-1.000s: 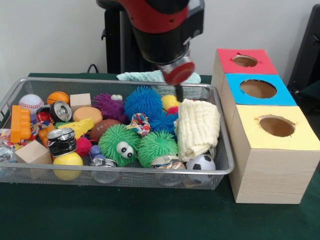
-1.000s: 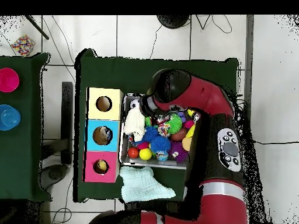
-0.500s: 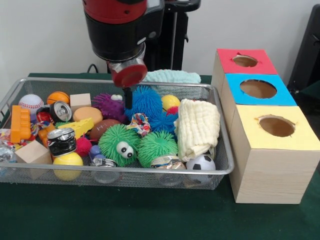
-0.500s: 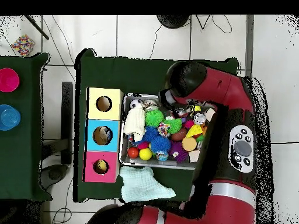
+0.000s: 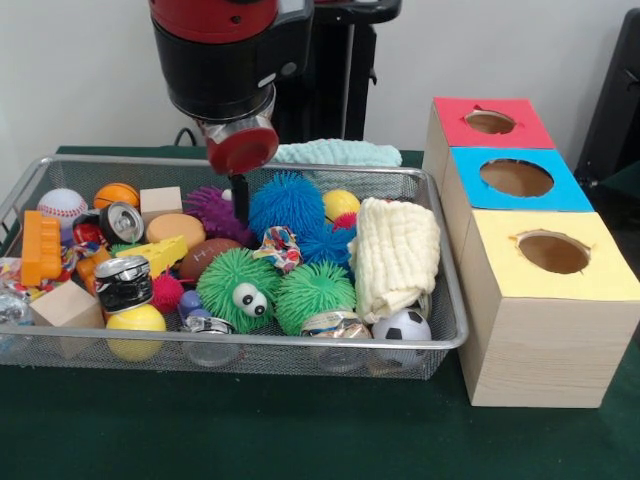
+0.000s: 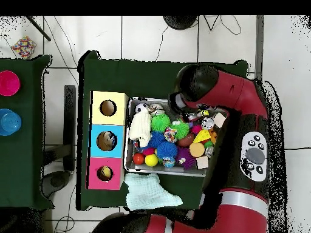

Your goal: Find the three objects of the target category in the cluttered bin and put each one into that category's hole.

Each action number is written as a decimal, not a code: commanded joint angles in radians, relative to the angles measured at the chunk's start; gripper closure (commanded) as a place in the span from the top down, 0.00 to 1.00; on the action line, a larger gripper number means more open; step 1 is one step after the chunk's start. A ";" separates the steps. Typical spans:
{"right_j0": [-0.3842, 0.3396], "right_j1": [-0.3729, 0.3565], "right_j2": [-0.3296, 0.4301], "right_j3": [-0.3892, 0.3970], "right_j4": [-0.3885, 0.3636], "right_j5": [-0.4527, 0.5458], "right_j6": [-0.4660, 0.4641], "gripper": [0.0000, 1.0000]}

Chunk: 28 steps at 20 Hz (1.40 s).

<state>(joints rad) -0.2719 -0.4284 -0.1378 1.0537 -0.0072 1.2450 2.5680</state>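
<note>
One gripper (image 5: 240, 205) is being held low over the bin (image 5: 300, 345), above its front part. Whether its fingers are apart cannot be told.

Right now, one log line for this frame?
phase: searching | gripper: over front part of bin, grip state unclear | wire bin: cluttered | holes: red, blue, yellow boxes

Bin (image 5: 445, 300) was silvery wire mesh; sorting box (image 5: 545, 350) matt pale wood-grain; folded cloth (image 5: 397, 252) ribbed cream fabric; green ball (image 5: 237, 287) rubbery, spiky; bench (image 5: 300, 430) matt green cloth.
</note>
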 commanded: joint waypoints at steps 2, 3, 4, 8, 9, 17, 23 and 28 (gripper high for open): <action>-0.019 0.009 0.036 0.128 0.047 -0.137 0.128 1.00; -0.020 0.009 0.036 0.130 0.052 -0.143 0.129 1.00; -0.019 0.005 0.034 0.134 0.053 -0.146 0.128 1.00; -0.026 0.004 0.041 0.173 0.074 -0.205 0.130 1.00; -0.027 0.005 0.042 0.180 0.077 -0.224 0.130 1.00; -0.026 0.015 0.034 0.258 0.071 -0.413 0.123 1.00; -0.014 0.017 0.029 0.342 0.088 -0.535 0.162 1.00; -0.007 0.007 0.035 0.392 0.137 -0.525 0.184 1.00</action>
<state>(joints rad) -0.2720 -0.4365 -0.1382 1.2768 0.0722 0.7399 2.5680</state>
